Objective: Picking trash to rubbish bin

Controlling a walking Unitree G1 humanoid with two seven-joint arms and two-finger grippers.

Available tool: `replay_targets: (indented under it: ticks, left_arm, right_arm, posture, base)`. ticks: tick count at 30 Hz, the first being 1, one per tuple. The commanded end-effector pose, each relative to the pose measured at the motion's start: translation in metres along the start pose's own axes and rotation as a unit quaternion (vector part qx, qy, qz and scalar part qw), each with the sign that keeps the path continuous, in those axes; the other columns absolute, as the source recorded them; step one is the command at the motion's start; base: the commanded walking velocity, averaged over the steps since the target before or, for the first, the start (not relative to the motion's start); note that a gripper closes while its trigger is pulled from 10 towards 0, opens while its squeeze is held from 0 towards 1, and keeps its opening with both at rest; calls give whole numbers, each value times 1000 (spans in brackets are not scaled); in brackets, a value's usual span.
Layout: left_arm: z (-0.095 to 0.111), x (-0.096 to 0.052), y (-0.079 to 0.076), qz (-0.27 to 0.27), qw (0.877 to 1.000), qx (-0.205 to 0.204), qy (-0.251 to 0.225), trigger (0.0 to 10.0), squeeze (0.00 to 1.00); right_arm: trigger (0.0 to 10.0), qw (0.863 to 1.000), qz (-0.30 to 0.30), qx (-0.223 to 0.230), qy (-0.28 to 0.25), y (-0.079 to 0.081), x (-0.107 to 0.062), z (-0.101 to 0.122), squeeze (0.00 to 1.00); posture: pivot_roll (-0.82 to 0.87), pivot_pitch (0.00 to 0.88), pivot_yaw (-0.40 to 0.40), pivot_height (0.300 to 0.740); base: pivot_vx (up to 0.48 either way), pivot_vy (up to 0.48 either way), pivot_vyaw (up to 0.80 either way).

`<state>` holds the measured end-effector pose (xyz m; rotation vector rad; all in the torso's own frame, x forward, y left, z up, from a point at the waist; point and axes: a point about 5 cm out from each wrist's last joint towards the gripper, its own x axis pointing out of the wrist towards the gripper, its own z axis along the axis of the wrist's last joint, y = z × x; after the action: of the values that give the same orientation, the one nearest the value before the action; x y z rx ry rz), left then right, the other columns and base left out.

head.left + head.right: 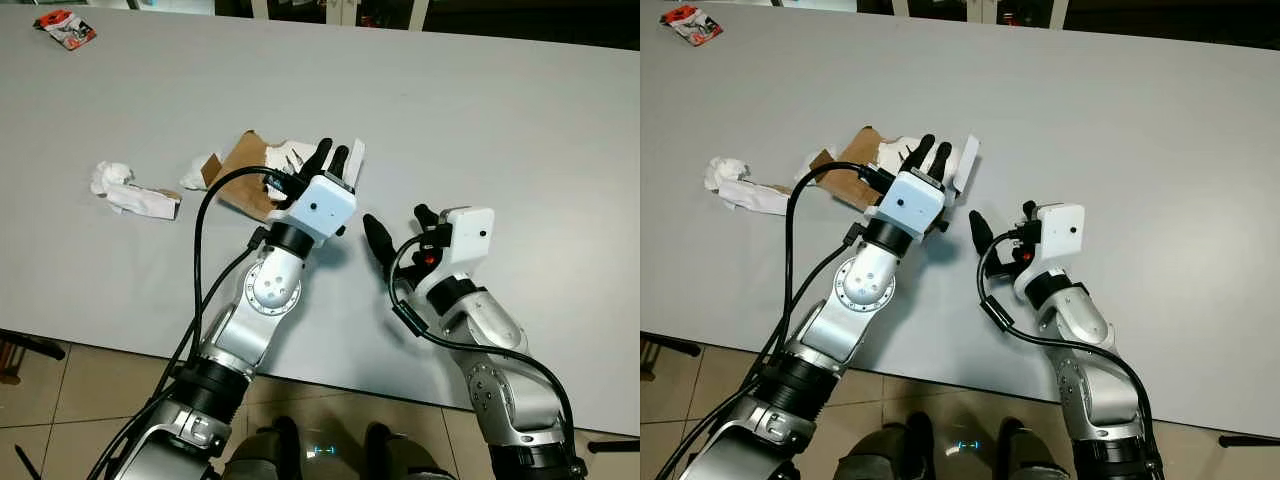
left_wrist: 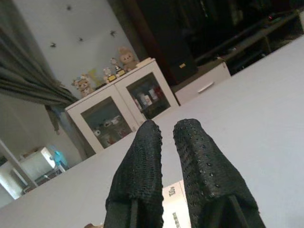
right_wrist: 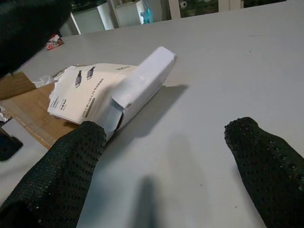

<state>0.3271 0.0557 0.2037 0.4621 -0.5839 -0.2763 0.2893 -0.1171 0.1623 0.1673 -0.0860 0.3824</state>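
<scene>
Left claw [image 1: 330, 155], fingers nearly together, holding nothing, hides part of white box [image 3: 114, 90] on tabletop [image 1: 520, 120]; right wrist view shows box partly hidden too, right claw [image 1: 395, 228] wide open, empty.

1. Big pale grey table [image 1: 520, 120] takes up most of the head views, its near edge running across the bottom.
2. Below that edge, beige tiled floor [image 1: 60, 420] with dark grout lines.
3. In the left wrist view, a white cabinet [image 2: 118, 109] with glass doors stands past the table, small figurines [image 2: 102, 76] lined up on top (plush toys, by the look).
4. Behind it a pale wall [image 2: 61, 33]; a grey curtain [image 2: 23, 71] hangs beside it.
5. Next to the cabinet, dark furniture [image 2: 190, 33], hard to make out.
</scene>
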Motion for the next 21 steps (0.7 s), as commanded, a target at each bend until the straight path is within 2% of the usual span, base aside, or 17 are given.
replay_targets:
  ticks: [1,2,3,11,15,16,18,21]
  left_arm:
    - [3,2,5,27,1000,-11,1,10000,878]
    - [3,2,5,27,1000,-11,1,10000,878]
    - [-1,3,7,31,999,-13,12,10000,1000]
    - [-3,7,12,47,998,-43,29,10000,1000]
    - [-12,8,24,94,992,-64,62,10000,1000]
    - [-12,8,24,94,992,-64,62,10000,1000]
    - [-20,7,35,119,987,-64,85,10000,1000]
    - [-23,6,42,127,986,-58,88,10000,1000]
  right_arm:
    - [10000,1000,7,3,1,3,1,-1,0]
    - [10000,1000,7,3,1,3,1,-1,0]
    - [10000,1000,6,3,2,3,1,-2,0]
    - [10000,1000,9,1,3,5,1,-2,0]
    - [10000,1000,8,1,3,4,2,-2,0]
    - [10000,1000,8,1,3,4,2,-2,0]
    - [10000,1000,8,0,2,4,2,-2,0]
    - [10000,1000,10,1,2,4,3,-2,0]
  posture:
    - [-48,237,42,740]
    - [-48,237,42,740]
    - [-46,239,41,740]
    - [-47,243,39,740]
    - [-47,243,38,740]
    - [-47,243,38,740]
    - [-43,242,37,740]
    - [-42,242,38,740]
  base:
    - [0,0,0]
    - [0,0,0]
    - [0,0,0]
    - [0,0,0]
    - [0,0,0]
    - [0,0,0]
    - [0,0,0]
    - [0,0,0]
